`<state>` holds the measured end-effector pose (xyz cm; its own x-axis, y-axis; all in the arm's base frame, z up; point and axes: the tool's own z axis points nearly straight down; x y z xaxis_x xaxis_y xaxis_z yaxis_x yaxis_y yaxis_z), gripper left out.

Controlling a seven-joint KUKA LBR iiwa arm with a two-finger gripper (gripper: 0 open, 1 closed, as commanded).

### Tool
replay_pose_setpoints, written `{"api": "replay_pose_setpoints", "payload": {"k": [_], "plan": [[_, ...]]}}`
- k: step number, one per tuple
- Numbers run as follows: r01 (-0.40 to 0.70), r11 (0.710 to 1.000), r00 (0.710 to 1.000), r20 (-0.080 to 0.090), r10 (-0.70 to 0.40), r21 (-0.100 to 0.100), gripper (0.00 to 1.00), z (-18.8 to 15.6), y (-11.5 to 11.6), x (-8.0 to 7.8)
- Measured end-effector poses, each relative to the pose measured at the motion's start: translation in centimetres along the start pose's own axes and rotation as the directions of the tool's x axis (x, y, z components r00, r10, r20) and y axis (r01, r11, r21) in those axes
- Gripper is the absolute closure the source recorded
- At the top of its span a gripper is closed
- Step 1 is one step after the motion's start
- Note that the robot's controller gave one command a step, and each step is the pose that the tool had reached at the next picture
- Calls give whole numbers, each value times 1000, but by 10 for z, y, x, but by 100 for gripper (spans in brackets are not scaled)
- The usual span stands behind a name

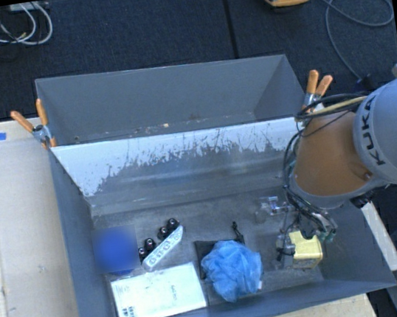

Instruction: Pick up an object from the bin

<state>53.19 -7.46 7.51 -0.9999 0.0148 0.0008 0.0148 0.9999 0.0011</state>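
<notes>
Yellow block [308, 250], at the right of the bin [186, 174] floor, sits just under the gripper [299, 239]. Jaw state cannot be told; the block seems not yet lifted. Also present: white printed card [159, 294], blue mesh puff [232, 269], blue ball [114, 249]. The arm [383, 136] reads "KUK"; the card's print is illegible.

Grey all round on the grey metal bin [176, 113], its back slope streaked pale. Low left, a deep blue round ball [114, 249]. Next to it, a silver-grey strip with black knobs [161, 246]. Below, a flat white card with small dark print [159, 293]. Centre, a lighter blue crumpled mesh puff [232, 268]. Right, a pale yellow block [307, 250], and above it the arm's orange-brown cover [329, 159].
</notes>
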Motion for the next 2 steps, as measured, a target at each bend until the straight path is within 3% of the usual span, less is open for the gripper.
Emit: {"api": "replay_pose_setpoints", "payload": {"k": [1,2], "plan": [[215,976,976,-5,-215,-30,0,2,-33,13],[230,972,973,-9,-231,-41,0,0,-37,13]]}}
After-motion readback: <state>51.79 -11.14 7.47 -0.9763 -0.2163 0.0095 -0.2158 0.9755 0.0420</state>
